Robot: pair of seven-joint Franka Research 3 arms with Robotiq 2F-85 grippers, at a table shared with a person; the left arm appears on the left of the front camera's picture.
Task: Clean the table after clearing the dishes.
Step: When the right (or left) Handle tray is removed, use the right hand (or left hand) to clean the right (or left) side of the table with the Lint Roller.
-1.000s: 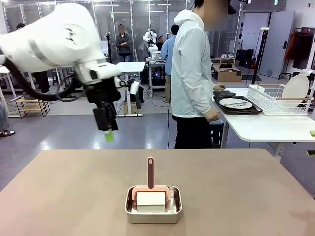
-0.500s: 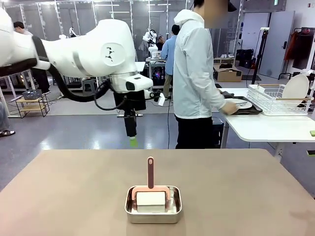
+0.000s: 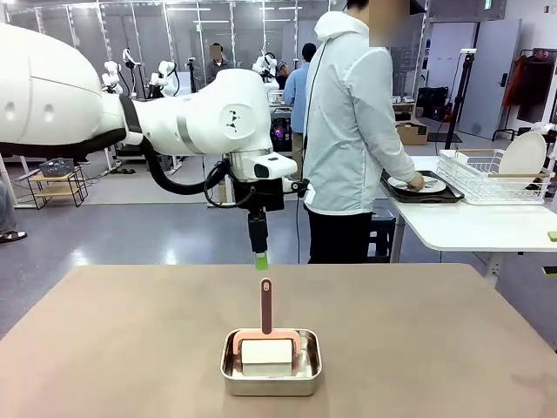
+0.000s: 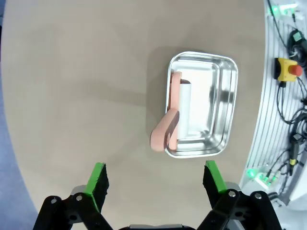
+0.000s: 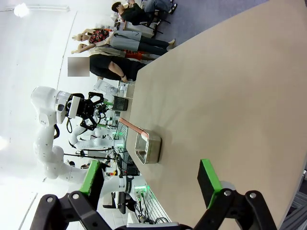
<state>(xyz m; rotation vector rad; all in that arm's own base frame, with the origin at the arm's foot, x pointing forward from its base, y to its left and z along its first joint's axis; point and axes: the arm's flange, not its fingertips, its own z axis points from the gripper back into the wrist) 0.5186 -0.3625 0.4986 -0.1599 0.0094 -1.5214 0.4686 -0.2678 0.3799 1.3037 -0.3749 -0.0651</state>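
Tan table (image 3: 452, 348), steel tin (image 3: 271, 377) with roller (image 3: 266, 341) seemingly inside, below released left claw (image 3: 260, 260); right claw (image 5: 149, 165) likewise released.

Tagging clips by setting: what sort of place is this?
Probably a robotics lab: a white robot arm over a tan table, a red emergency-stop button with cabling, and glass partitions behind.

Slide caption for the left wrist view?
Open left end effector hovers above the tan table, facing a steel tin holding a pink-handled roller.

Tan matte table (image 3: 113, 348) broad, level; round white plate (image 3: 432, 185) flat on dark tray (image 3: 446, 198), far right.
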